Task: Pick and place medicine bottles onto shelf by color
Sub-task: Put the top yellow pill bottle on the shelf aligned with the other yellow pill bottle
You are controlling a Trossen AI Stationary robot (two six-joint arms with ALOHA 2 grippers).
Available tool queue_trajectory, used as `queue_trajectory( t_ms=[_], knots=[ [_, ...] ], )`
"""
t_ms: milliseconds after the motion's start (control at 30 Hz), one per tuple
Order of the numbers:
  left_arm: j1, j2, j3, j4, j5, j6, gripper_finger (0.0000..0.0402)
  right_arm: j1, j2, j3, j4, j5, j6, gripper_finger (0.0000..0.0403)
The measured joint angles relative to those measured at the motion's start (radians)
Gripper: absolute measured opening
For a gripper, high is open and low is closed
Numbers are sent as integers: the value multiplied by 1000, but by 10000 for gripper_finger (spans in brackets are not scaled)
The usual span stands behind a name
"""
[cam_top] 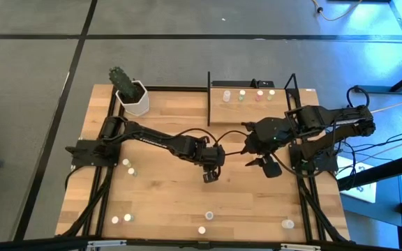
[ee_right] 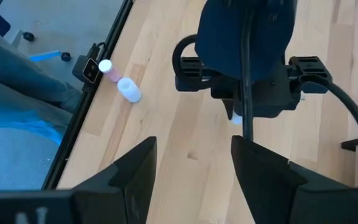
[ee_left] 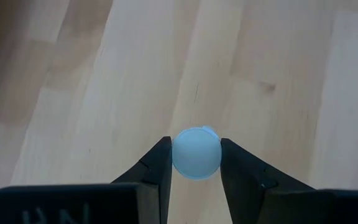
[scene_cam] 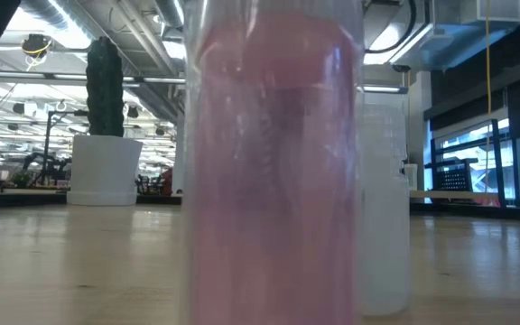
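fingers of the left gripper (ee_left: 196,163) pinch a white-capped bottle (ee_left: 196,153) from both sides, jaws narrowed onto the cap and touching it, with bare tabletop (ee_left: 104,74) beneath; seen from above, this gripper (cam_top: 211,173) hangs over the middle of the table, in front of the shelf (cam_top: 250,104). the right gripper (cam_top: 265,164) waits just beside it on the shelf's right-hand side, jaws spread and empty, looking across at the left arm's wrist. the step in hand looks like carrying this bottle to the shelf, and doing it well likely means keeping the pinch level so the round cap does not squirt out, lifting straight before swinging toward the shelf, clearing the black uprights, and setting it down next to the white-capped one already there, not among the coloured ones. counting from above: four bottles stand in a row on the shelf, one whitish, one greenish, one pink, one yellowish. about seven more sit loose on the table: two (cam_top: 129,166) by the left arm's base, two (cam_top: 121,219) near the front left corner, two (cam_top: 205,222) at the front middle, one (cam_top: 287,224) at the front right. one plant pot (cam_top: 134,98) stands left of the shelf. two bottles (scene_cam: 278,171) fill the table-level camera.
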Motion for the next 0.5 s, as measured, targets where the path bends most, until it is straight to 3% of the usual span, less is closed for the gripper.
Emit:
queue_trajectory(
  t_ms=[500],
  knots=[
    [-1,80,-19,82,-10,-27,98,0,0,0,13,0,0,209]
  ],
)
